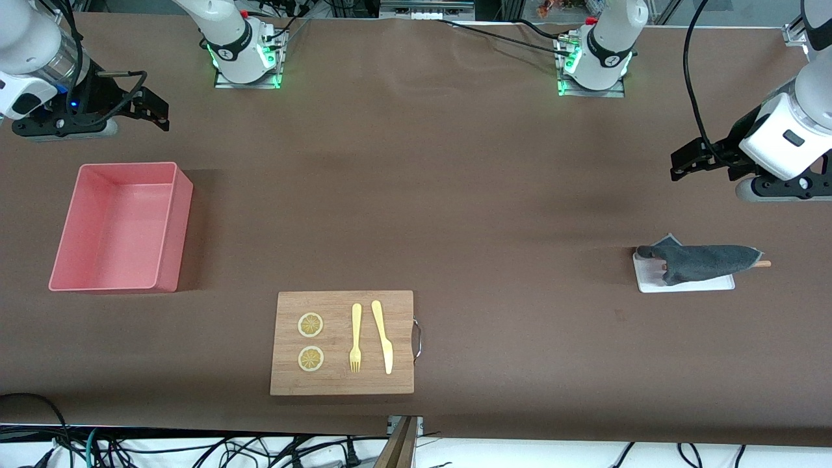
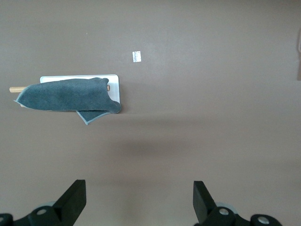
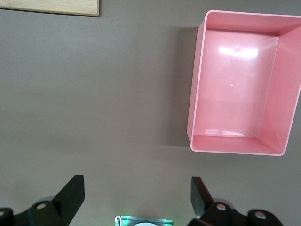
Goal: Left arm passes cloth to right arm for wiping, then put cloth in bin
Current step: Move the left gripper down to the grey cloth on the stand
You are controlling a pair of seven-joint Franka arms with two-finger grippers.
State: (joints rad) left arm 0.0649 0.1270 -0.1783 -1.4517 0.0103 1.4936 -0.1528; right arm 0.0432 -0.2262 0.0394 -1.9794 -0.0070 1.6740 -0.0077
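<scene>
Front view showed the cloth (image 1: 705, 262) draped over the white tray (image 1: 650, 283). The left gripper (image 1: 686, 162) hovered near that tray and the right gripper (image 1: 153, 107) near the bin (image 1: 170, 224), both empty with jaws spread.

A rectangular wooden cutting board (image 1: 342, 343) bears two lemon slices (image 1: 311, 325), a yellow fork (image 1: 355, 337) and knife (image 1: 382, 336); a white rectangular tray (image 1: 686, 283) lies well apart.

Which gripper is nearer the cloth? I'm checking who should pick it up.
Left. The left gripper, open, hangs near the cloth at its end; the right gripper, open, waits up by the bin.
</scene>
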